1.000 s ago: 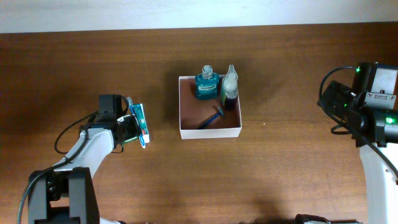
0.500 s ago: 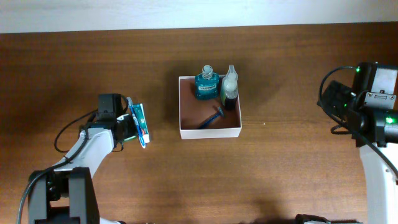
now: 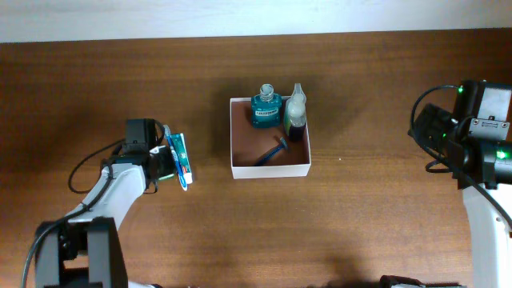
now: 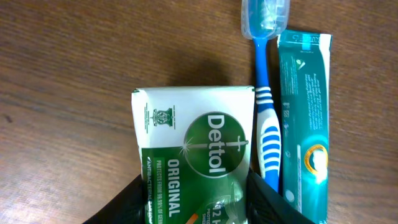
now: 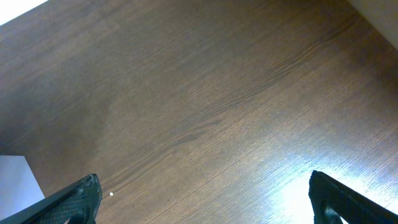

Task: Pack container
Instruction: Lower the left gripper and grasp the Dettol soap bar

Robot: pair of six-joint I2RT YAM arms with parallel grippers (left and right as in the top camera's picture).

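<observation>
Seen from above, a dark wooden surface (image 3: 360,224) carries the container (image 3: 270,170), a square, shallow open box with white walls and a brownish-pink inside. It sits near the middle, slightly towards the far edge. Inside it a teal mouthwash bottle (image 3: 265,108) stands at the middle of the far wall, touching a bottle with a pale top and dark base (image 3: 294,117) beside it. A blue razor (image 3: 273,152) lies on the box floor nearer the front wall. Well to the left of the container is the left claw (image 3: 166,164). In its wrist view its two black fingers (image 4: 127,202) pinch the sides of a green and white bar of soap (image 4: 189,134) marked Dettol Original. Whether the soap rests on the wood or is lifted cannot be told. Just beside the soap lies a blue and white toothbrush (image 4: 263,106) with a clear cap over its head. Next to that is a teal toothpaste tube (image 4: 305,112), all three lying parallel. Far to the right, well apart from the container, the right claw (image 5: 202,202) is spread wide above bare wood. Nothing lies between its fingertips (image 5: 84,196).
</observation>
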